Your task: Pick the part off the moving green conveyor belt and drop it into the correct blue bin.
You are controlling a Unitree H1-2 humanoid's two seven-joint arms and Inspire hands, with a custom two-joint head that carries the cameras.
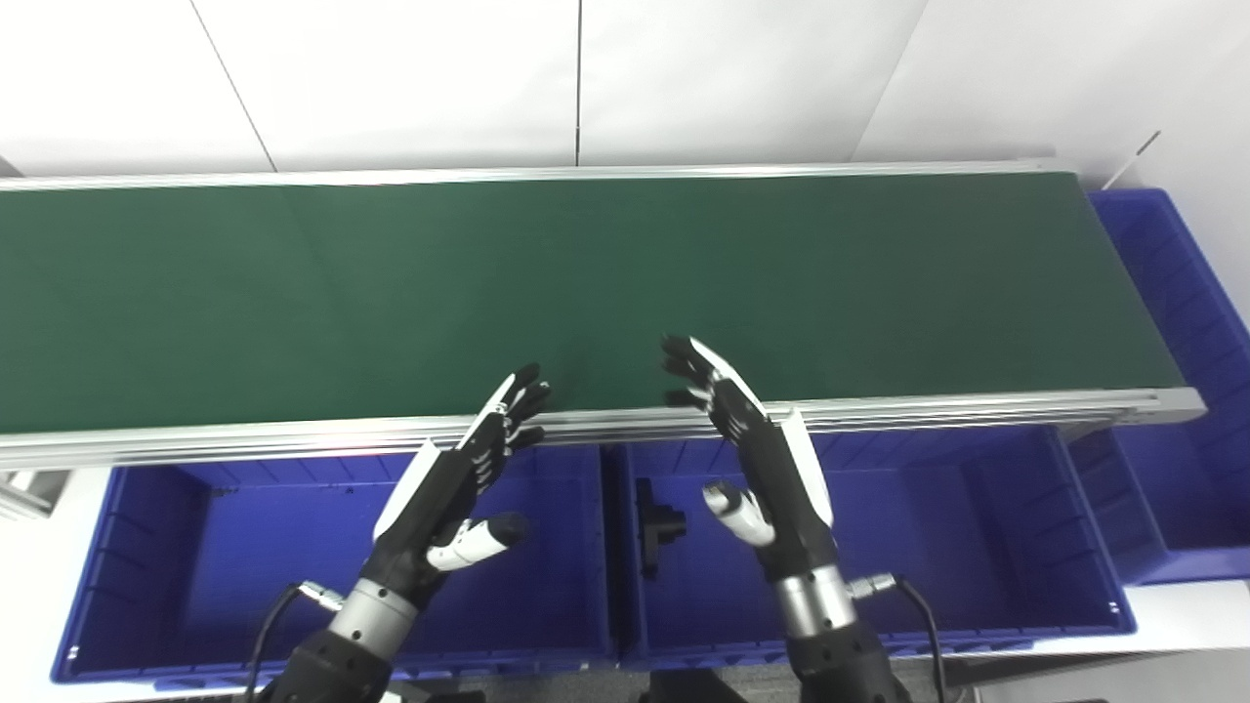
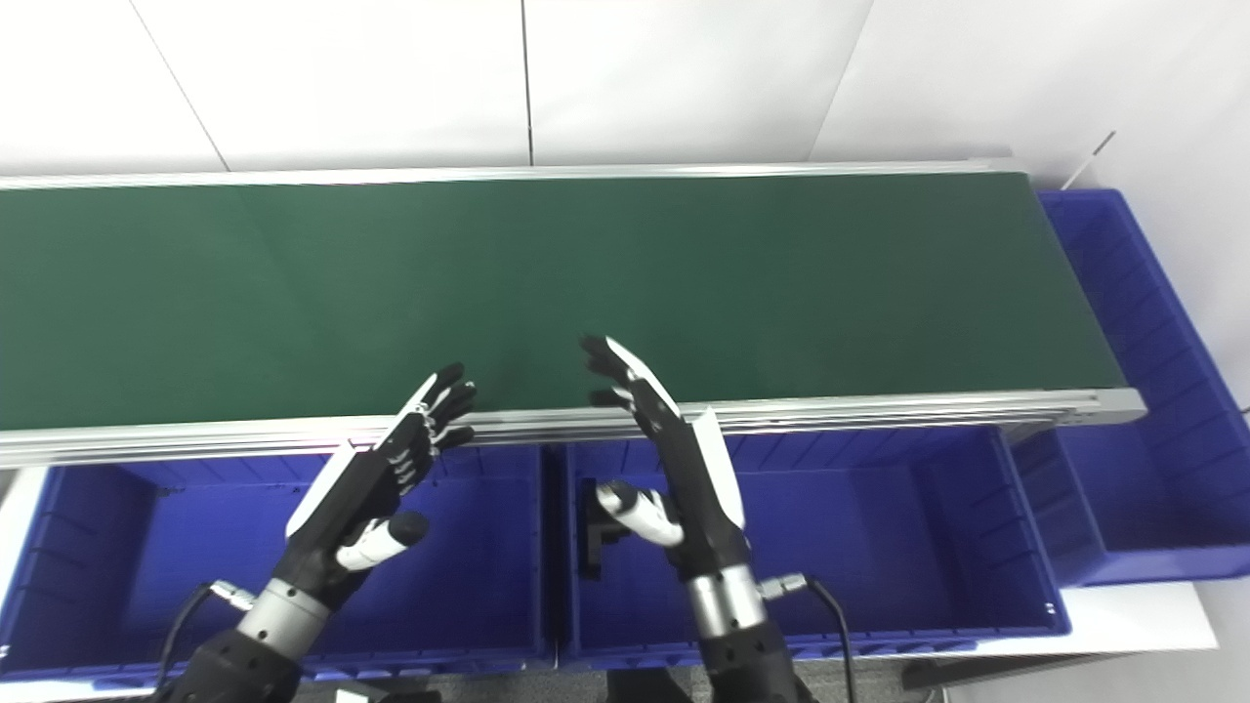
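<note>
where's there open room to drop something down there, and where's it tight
The left blue bin looks bare, as does the middle bin right of the black part and the end bin. The green belt is bare. Tightest between left hand and right hand.

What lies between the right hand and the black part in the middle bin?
Nothing: only bare blue bin floor separates the right hand from the black part, as seen in the left eye view.

Bare green conveyor belt (image 1: 586,283) between silver rails, blue bins (image 1: 322,557) along its near edge
</note>
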